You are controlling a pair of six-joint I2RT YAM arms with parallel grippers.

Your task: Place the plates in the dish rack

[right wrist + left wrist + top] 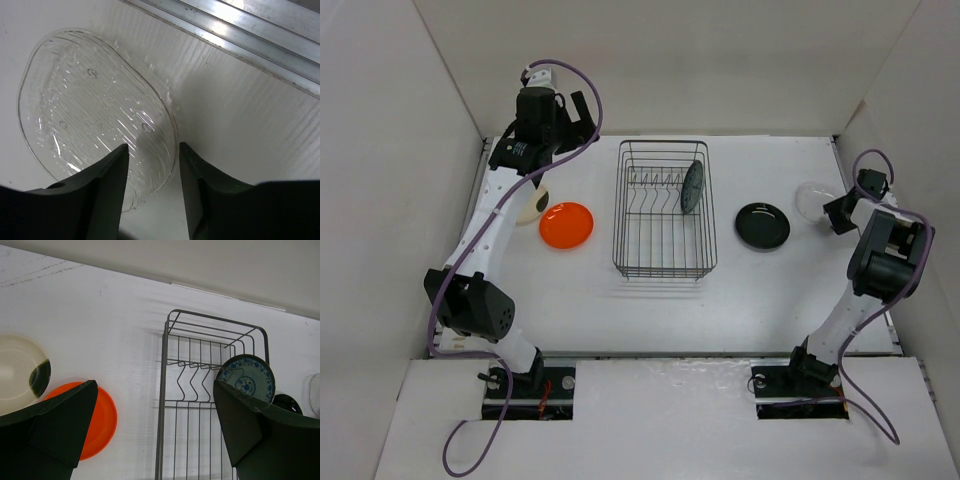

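- Left gripper: jaws wide apart, holding nothing, up over the far-left part of the table.
- Right gripper: jaws apart with a narrow gap, low over the rim of the clear glass plate; can't tell if they touch it.
- Dish rack: mid-table, between the two arms.
- Blue-green plate: on edge inside the rack, far-right part, leaning by the prongs.
- Orange plate: flat on the table, left of the rack.
- Cream plate: dark mark on it, just left of the orange one, edges touching or overlapping.
- Black plate: flat, right of the rack; the glass plate lies further right and slightly farther back.
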